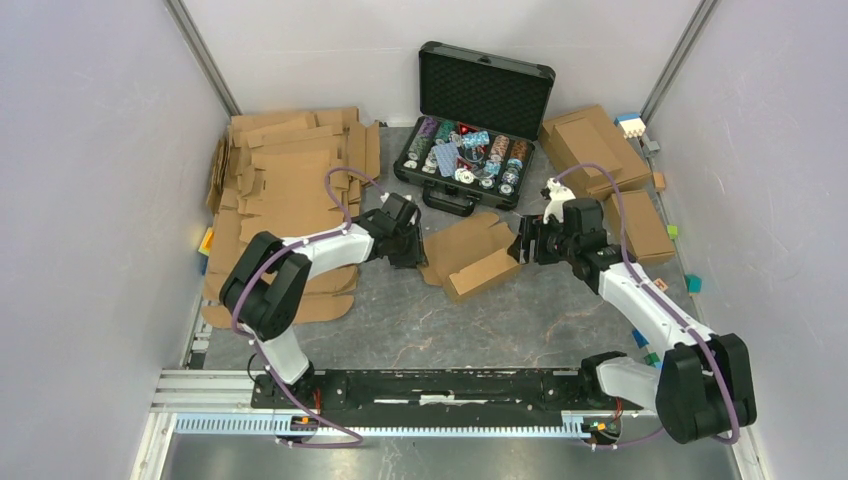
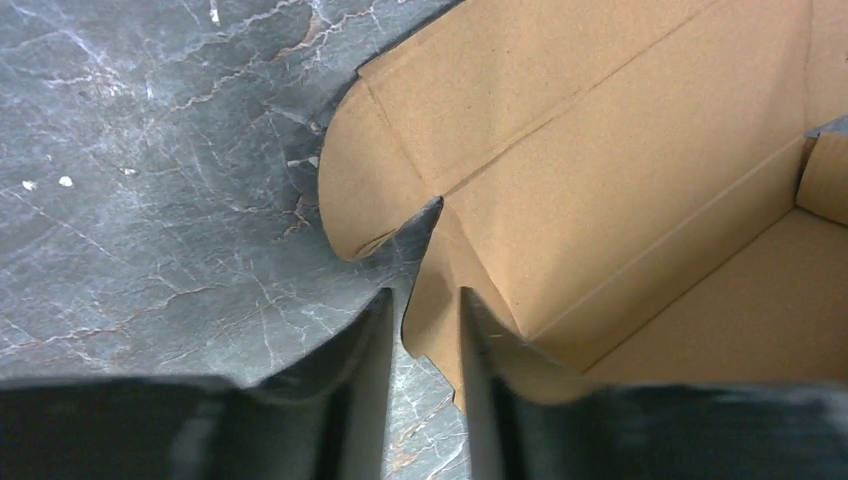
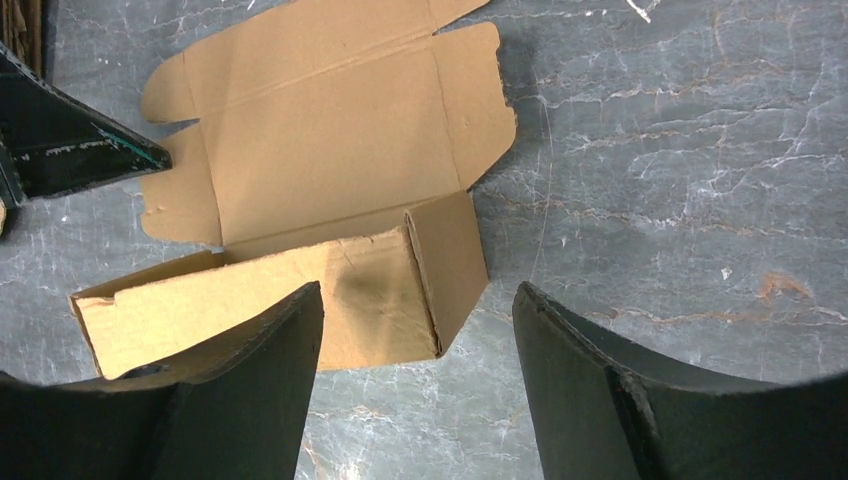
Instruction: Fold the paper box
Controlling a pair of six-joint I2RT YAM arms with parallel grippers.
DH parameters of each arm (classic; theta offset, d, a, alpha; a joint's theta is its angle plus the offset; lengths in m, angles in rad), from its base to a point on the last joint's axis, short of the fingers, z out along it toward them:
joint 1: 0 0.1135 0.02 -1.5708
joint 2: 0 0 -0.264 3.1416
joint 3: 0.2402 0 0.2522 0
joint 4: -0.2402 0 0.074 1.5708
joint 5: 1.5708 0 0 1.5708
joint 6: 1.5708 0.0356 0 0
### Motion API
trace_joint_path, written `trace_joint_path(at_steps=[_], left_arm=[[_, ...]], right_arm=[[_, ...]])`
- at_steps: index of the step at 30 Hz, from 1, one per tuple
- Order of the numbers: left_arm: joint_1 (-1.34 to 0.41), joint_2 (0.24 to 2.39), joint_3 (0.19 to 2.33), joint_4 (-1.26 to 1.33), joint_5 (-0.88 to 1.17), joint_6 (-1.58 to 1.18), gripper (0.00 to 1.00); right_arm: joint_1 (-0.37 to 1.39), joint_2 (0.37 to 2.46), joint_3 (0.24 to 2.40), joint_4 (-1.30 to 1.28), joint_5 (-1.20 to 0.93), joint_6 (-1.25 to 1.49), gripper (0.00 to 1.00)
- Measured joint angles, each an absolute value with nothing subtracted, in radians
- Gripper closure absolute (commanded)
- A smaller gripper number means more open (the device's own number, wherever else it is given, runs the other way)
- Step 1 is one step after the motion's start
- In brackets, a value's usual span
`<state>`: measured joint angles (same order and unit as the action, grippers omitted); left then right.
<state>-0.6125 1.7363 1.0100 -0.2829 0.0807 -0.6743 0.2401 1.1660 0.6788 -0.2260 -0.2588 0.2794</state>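
Observation:
The paper box (image 1: 470, 258) lies mid-table, partly formed: one end stands up as walls and the lid panel with rounded flaps lies flat. My left gripper (image 1: 415, 245) is at its left edge. In the left wrist view (image 2: 425, 300) the fingers stand a narrow gap apart with a corner of a box (image 2: 620, 170) flap between them and table showing in the gap. My right gripper (image 1: 522, 248) is at the box's right end. In the right wrist view (image 3: 418, 300) it is wide open and empty, with the box's (image 3: 330, 170) raised corner just ahead of the fingers.
An open black case (image 1: 470, 150) of poker chips stands behind the box. Several overlapping cardboard blanks (image 1: 290, 190) cover the left side. Wider cardboard boxes (image 1: 595, 150) lie at the back right. Small coloured blocks (image 1: 693, 283) sit along the right wall.

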Motion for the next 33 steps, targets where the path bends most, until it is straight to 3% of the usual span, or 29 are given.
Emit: trace_joint_path(at_steps=[3, 4, 12, 22, 28, 33], left_arm=[[-0.613, 1.736, 1.008, -0.282, 0.083, -0.678, 0.96], [-0.613, 1.736, 1.008, -0.281, 0.084, -0.680, 0.98], [-0.632, 1.708, 1.008, -0.279, 0.056, -0.654, 0.98], [-0.792, 1.431, 0.974, -0.236, -0.185, -0.472, 0.98], [-0.931, 1.313, 0.827, -0.120, -0.373, -0.356, 0.98], [-0.958, 1.245, 0.709, -0.019, -0.451, -0.301, 0.98]], right_arm=[[0.240, 1.151, 0.661, -0.226, -0.263, 0.273, 0.25], [0.240, 1.145, 0.654, -0.227, -0.263, 0.271, 0.25], [0.240, 1.069, 0.593, -0.234, -0.273, 0.257, 0.22], [0.240, 0.790, 0.530, -0.278, -0.305, 0.229, 0.16], [0.240, 0.713, 0.500, -0.273, -0.292, 0.221, 0.34], [0.240, 0.701, 0.445, -0.263, -0.315, 0.204, 0.40]])
